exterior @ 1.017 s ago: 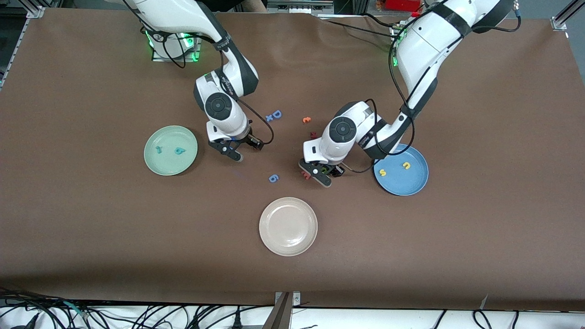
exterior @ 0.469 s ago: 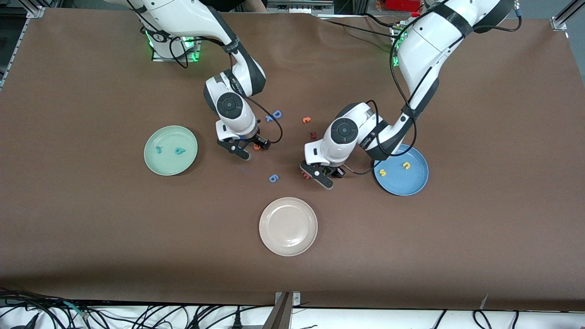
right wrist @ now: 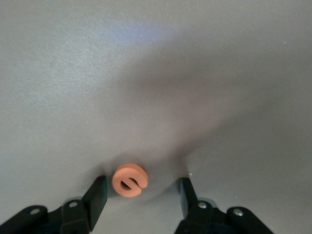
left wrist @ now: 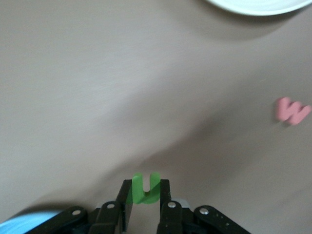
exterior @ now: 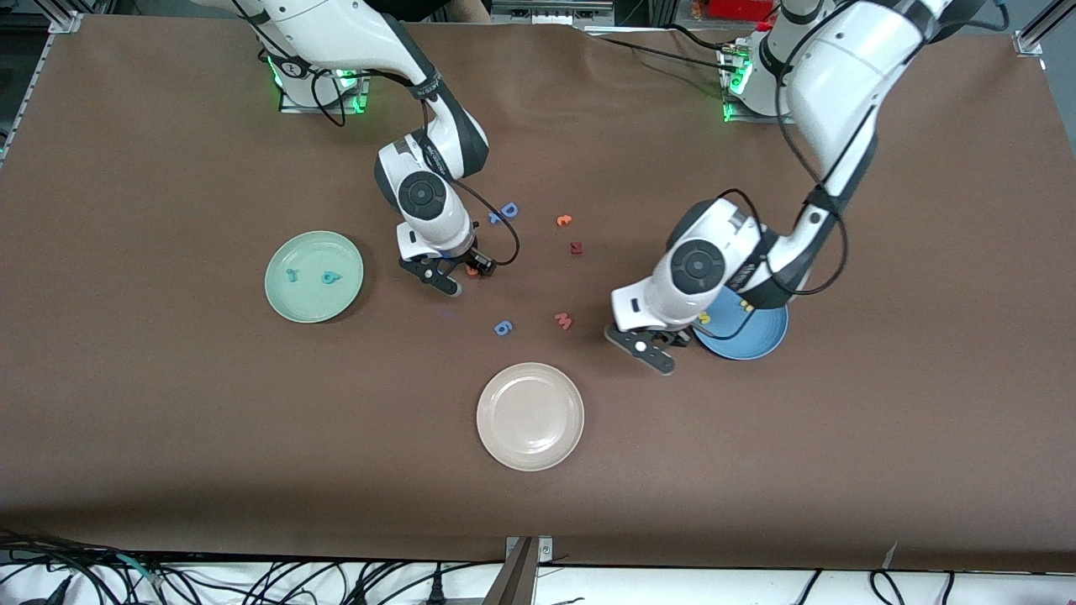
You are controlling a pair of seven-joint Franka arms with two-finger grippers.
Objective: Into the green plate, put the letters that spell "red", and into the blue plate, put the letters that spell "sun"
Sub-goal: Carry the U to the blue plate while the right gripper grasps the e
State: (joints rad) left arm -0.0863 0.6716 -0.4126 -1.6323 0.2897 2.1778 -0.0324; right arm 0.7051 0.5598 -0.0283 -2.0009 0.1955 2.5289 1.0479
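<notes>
My left gripper is shut on the green "u" arch and holds it over bare table beside the blue plate. The left arm covers part of that plate, where the yellow "s" and a yellow arch lie. My right gripper stands open low over the table, with the orange "e" lying between its fingers, closer to one finger and touching neither. The green plate holds the teal "r" and the teal "d".
A cream-white plate sits nearest the front camera. Loose on the table between the arms are a pinkish "w", a blue "6", a dark red letter, a small orange letter and a blue "D".
The left arm closed on the green arch beside the pinkish "w" and carried it toward the blue plate. The right gripper moved only a little, staying over the orange "e" and its fingers narrowed slightly.
</notes>
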